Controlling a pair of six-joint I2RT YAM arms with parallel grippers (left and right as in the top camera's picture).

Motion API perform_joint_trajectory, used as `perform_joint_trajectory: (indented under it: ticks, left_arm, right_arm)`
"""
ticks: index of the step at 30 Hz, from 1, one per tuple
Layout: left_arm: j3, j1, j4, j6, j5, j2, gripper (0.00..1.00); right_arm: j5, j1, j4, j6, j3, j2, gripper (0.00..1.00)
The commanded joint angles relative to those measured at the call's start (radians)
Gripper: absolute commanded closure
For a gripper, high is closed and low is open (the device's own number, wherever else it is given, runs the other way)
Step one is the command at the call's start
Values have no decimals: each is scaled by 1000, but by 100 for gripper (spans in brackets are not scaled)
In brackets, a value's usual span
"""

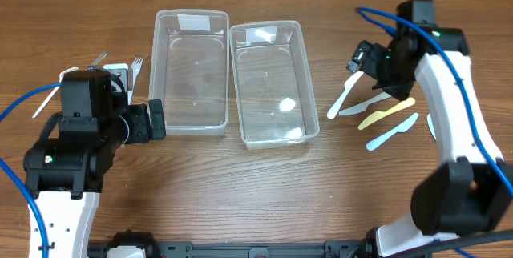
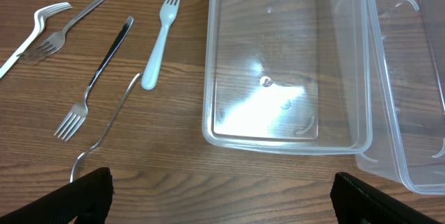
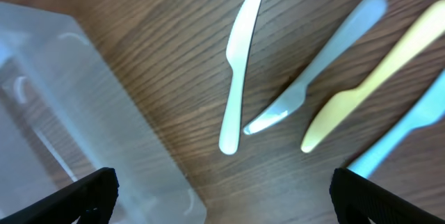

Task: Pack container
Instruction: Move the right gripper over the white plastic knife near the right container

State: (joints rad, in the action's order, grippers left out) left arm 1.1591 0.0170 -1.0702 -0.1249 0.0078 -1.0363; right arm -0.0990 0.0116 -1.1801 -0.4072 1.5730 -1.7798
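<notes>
Lying on the table, forks left of the left clear box, left end effector wide open by that box's left side, second clear box just right of it, plastic knives farther right of it, right end effector wide open near the knives.

Containers: left container and right container lie side by side mid-desk, long sides just beside each other.
Forks: on the desk, left of the left container.
Knives: on the desk, right of the right container, close together.
</notes>
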Motion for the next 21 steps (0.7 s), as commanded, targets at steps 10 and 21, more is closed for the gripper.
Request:
perform_joint_trajectory:
  ticks: [10,21]
  left_arm:
    - [25,-10,4,-3,11,-3,0]
    - [25,-10,5,-3,11,-3,0]
  right_arm:
    - [8,-58,40,-65,24,-188,0]
    - [-12,-58,79,1,23,-278,0]
